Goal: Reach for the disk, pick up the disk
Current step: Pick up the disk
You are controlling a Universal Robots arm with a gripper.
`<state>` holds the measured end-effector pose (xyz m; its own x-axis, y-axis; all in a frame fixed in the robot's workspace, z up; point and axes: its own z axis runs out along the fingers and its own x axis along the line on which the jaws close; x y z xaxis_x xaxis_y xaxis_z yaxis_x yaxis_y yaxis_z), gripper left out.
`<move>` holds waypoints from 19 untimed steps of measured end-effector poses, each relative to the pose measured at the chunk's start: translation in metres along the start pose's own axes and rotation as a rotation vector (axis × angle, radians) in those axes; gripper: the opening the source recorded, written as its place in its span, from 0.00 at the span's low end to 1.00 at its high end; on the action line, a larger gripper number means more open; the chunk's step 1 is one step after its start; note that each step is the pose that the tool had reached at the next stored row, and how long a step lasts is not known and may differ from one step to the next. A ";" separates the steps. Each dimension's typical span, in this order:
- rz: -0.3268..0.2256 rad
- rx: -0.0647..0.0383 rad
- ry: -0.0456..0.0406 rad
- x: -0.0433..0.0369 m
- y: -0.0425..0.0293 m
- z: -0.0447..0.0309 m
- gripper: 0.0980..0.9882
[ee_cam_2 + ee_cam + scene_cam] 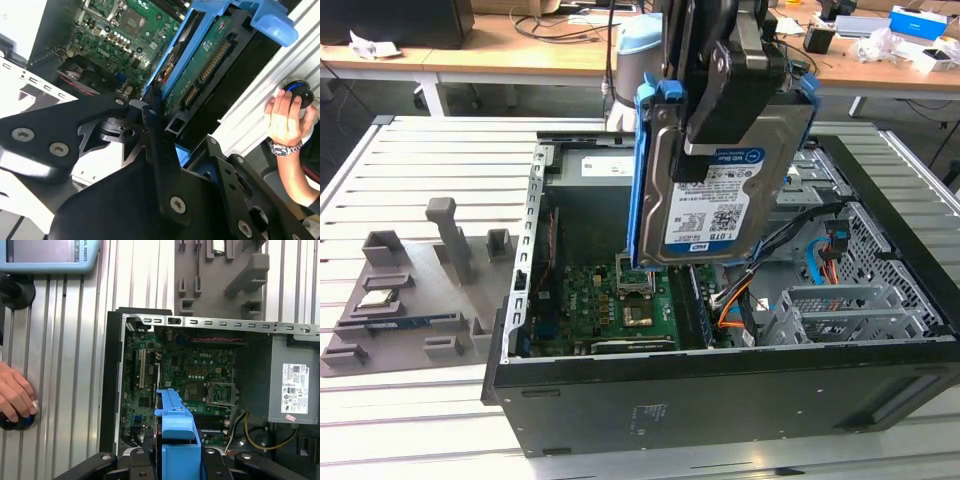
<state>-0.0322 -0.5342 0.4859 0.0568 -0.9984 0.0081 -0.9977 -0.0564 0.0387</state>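
Already clear of the open computer case [720, 400], the disk [720, 190] hangs upright in the end effector [725, 120], clamped across its flat faces; a steady, vertical hold should keep its blue rails from snagging.

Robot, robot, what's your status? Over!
Gripper shut on the disk. Disk upright, lifted above the open computer case. Nothing blocking it. Over.
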 end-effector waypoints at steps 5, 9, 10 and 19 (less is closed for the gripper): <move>0.000 0.000 -0.0001 0.0275 0.0007 0.0011 0.30; 0.000 -0.001 -0.0001 0.0387 -0.0035 0.0017 0.30; 0.000 -0.001 -0.0001 0.0395 -0.0084 0.0016 0.30; 0.000 -0.004 -0.0002 0.0432 -0.0574 0.0020 0.30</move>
<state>0.0274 -0.5741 0.4821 0.0566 -0.9984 0.0079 -0.9975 -0.0562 0.0424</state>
